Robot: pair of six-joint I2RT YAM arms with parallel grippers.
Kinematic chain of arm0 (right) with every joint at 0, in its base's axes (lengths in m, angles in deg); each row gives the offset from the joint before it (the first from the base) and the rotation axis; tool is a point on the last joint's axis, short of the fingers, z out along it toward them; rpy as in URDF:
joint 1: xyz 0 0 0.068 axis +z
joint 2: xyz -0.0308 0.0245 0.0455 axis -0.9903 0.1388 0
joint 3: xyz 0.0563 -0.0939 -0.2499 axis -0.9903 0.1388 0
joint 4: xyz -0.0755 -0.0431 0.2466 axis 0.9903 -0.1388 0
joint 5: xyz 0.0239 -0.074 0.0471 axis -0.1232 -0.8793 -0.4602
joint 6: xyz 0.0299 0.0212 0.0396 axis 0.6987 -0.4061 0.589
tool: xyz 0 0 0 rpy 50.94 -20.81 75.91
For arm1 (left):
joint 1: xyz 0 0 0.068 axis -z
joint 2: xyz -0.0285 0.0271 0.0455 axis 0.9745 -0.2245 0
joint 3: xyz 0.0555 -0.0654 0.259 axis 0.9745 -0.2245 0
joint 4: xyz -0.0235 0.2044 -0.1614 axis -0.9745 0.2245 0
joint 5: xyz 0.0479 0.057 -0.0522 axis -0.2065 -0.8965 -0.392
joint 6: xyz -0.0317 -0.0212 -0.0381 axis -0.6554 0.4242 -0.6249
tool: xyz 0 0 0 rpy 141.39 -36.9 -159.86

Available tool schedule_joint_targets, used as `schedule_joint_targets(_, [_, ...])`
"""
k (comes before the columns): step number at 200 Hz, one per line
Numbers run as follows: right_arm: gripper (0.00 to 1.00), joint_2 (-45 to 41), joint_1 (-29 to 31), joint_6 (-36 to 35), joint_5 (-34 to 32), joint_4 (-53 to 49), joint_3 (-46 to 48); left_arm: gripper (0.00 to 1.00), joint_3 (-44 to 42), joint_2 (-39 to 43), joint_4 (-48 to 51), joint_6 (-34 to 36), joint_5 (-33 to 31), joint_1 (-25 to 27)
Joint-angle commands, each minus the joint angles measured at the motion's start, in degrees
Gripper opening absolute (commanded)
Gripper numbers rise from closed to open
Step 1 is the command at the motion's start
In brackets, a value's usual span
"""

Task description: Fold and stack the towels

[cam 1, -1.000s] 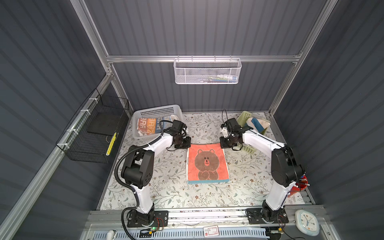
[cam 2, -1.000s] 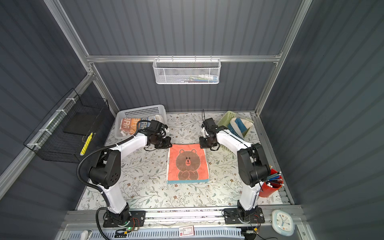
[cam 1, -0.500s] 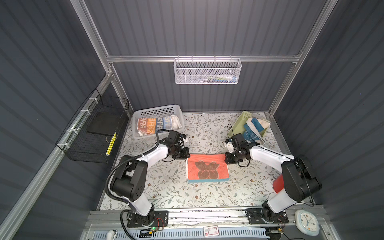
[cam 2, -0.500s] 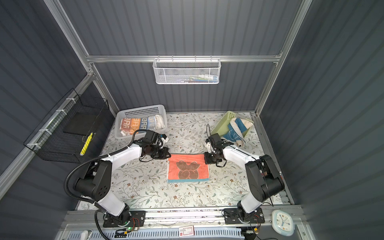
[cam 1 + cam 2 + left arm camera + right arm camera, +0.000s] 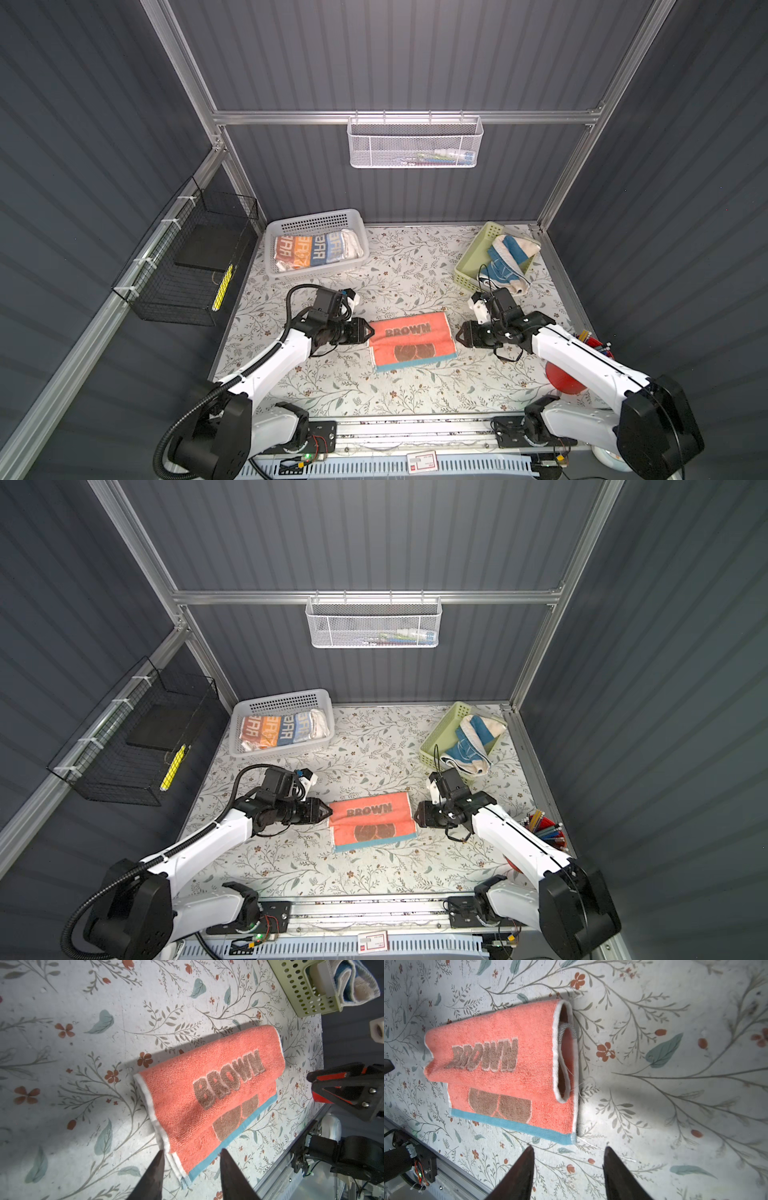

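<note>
In both top views the coral towel (image 5: pixel 409 345) lies folded once mid-table, "BROWN" up, its top layer stopping short of the blue hem. The left gripper (image 5: pixel 368 332) sits at one short end and the right gripper (image 5: pixel 459 335) just off the other. Both are partly open and empty.

I judge the first fold done. Next comes a second fold, end over end, which needs a fresh pinch through both layers. After that the towel stacks on the lettered towel (image 5: pixel 309 250) in the white basket (image 5: pixel 316 218).

In the left wrist view the jaws stand apart astride the towel's (image 5: pixel 207 1093) blue-hemmed corner. Contact is unclear, and nothing is clamped.

In the right wrist view the jaws are parted over bare table cover (image 5: pixel 675 1105), just beside the towel's (image 5: pixel 508 1064) gaping end.
</note>
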Motion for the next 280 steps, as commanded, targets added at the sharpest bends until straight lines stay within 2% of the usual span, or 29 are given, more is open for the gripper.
schedule_joint_targets(1, [0.57,6.13,0.16,1.96,1.66,-1.28,-3.76,0.45,0.69,-2.03,2.66,-8.38,-0.89,-0.41])
schedule_joint_targets(17, [0.58,11.38,0.15,1.75,3.41,-0.41,-6.81,0.47,0.45,-4.04,0.81,-12.8,1.2,-0.41])
schedule_joint_targets(21, [0.58,12.8,0.16,1.68,5.72,-0.12,-7.43,0.48,0.44,-4.38,0.55,-13.62,1.23,-0.42])
schedule_joint_targets(51, [0.58,18.52,0.23,1.38,8.53,2.28,-10.94,0.5,-0.08,-5.81,-1.9,-15.63,1.33,-0.46])
schedule_joint_targets(99, [0.46,22.49,0.36,0.5,11.56,2.69,-13.19,0.51,-0.58,-10.74,-4.98,-17.42,2.88,-0.4])
schedule_joint_targets(127, [0.42,22.97,0.43,0.21,12.24,3.24,-12.32,0.52,-0.93,-11.62,-6.44,-17.96,3.65,-0.36])
schedule_joint_targets(143, [0.33,22.9,0.39,0.14,12.51,3.47,-11.95,0.42,-0.88,-11.78,-7.09,-18.27,4.8,-0.37])
schedule_joint_targets(168, [0.16,21.53,0.41,0.01,12.32,3.32,-12.12,0.13,-0.21,-10.9,-5.55,-17.78,5.36,-0.41])
schedule_joint_targets(188, [0.07,19.66,0.36,-0.28,11.88,1.66,-12.76,0.0,0.01,-8.73,-5.04,-18.67,5.54,-0.43])
schedule_joint_targets(241, [0.04,14.6,-0.12,-2.25,9.86,-7.96,-16.0,0.0,1.23,-2.74,0.83,-19.97,6.22,-0.33])
schedule_joint_targets(280, [0.03,11.04,-0.98,-3.04,9.83,-13.53,-15.39,0.0,-0.96,1.89,5.23,-21.86,6.09,0.38])
